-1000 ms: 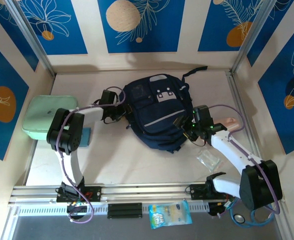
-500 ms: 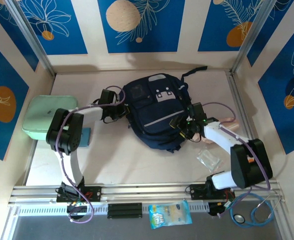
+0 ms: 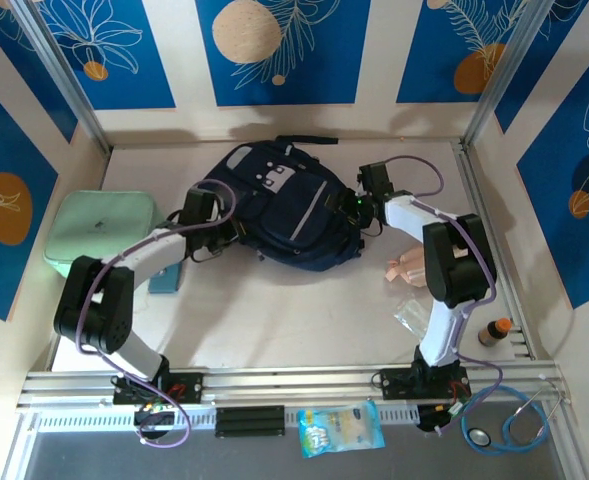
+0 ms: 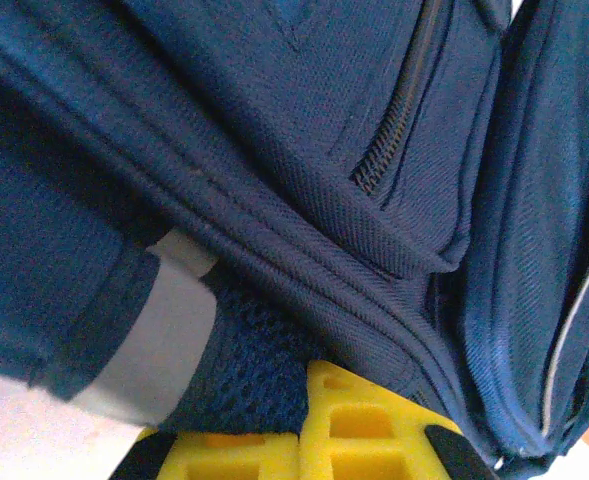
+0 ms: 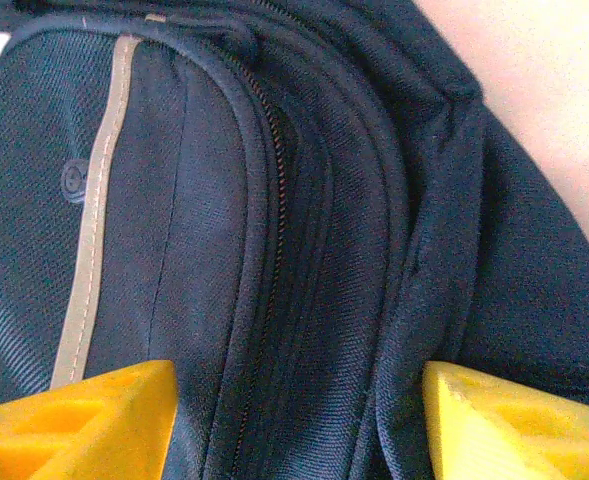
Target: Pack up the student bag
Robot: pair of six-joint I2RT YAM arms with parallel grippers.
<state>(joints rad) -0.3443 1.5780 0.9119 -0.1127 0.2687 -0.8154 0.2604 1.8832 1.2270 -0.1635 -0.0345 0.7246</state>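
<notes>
The student bag (image 3: 284, 205), dark navy with a grey-white patch (image 3: 277, 175) and a light zipper line, lies tilted in the middle of the table, its black handle (image 3: 309, 140) toward the back. My left gripper (image 3: 228, 227) is at the bag's left edge. In the left wrist view its yellow fingertips (image 4: 304, 425) meet, shut on navy mesh fabric (image 4: 244, 350) of the bag. My right gripper (image 3: 353, 209) is pushed against the bag's right side. It stands open, its yellow fingers (image 5: 84, 410) wide apart over the zipper seams (image 5: 274, 220).
A mint green case (image 3: 99, 235) sits at the left, with a small blue item (image 3: 164, 280) beside it. A pink item (image 3: 410, 268), a clear packet (image 3: 414, 313) and a small bottle (image 3: 494, 331) lie at the right. A snack packet (image 3: 341, 428) and a stethoscope (image 3: 509, 425) lie at the front rail.
My left gripper has shut on the bag, and the bag has turned and slid toward the back left. My right gripper has moved back along the bag's right side, uncovering the pink item.
</notes>
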